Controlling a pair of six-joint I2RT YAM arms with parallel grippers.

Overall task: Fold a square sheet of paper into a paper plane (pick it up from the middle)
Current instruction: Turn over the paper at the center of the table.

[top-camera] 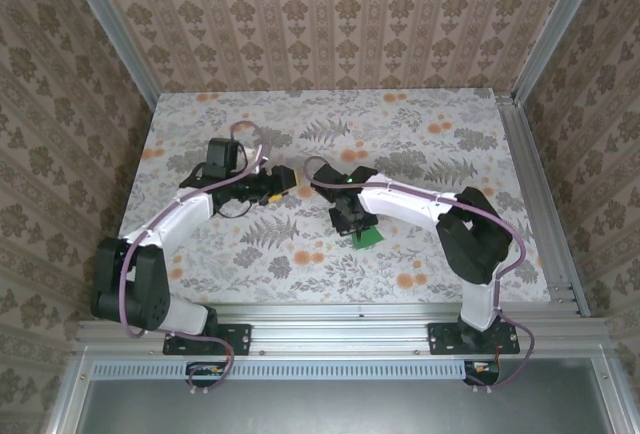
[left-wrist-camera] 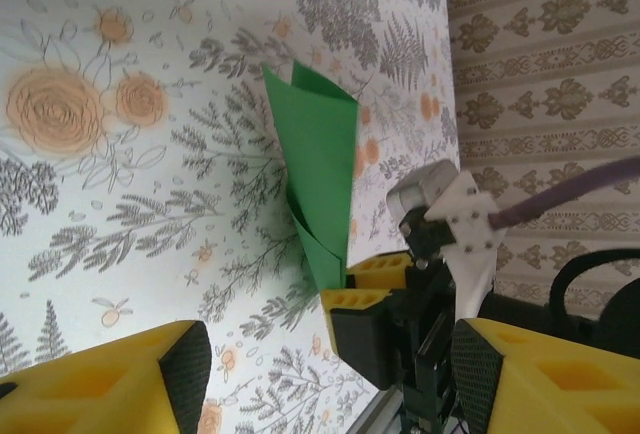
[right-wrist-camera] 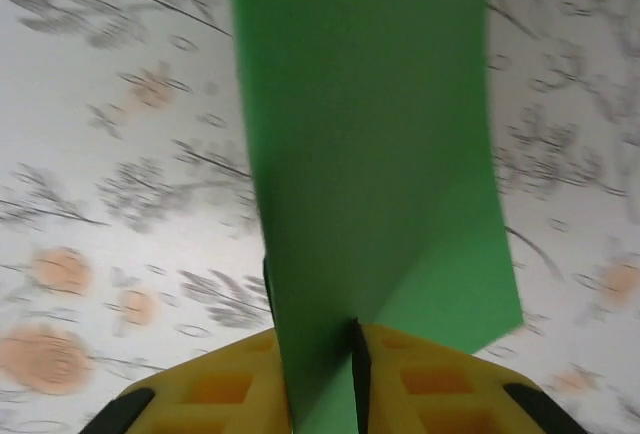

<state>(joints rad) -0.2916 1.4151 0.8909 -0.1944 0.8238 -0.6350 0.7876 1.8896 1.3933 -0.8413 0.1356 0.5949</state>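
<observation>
Mid-fold, the right pincer (right-wrist-camera: 352, 354) pinches one end of the creased square sheet of paper (right-wrist-camera: 370, 154) over the surface (top-camera: 430, 144), while the left pincer (top-camera: 282, 186), open and empty nearby, probably needs to take the free end.

paper (right-wrist-camera: 370, 154) between right fingers (right-wrist-camera: 440, 384), over table (top-camera: 450, 144), left fingers (left-wrist-camera: 110, 384) leftward

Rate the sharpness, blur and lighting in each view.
Top external: even, soft light, no glare, everything sharp, with the bright-green folded paper sheet a small patch. Left wrist: bright, the sheet's creases and edges crisp against the pattern. Right wrist: the grey-and-orange floral tabletop is smeared by blur, and the sheet sits very close to the lens with soft edges.
</observation>
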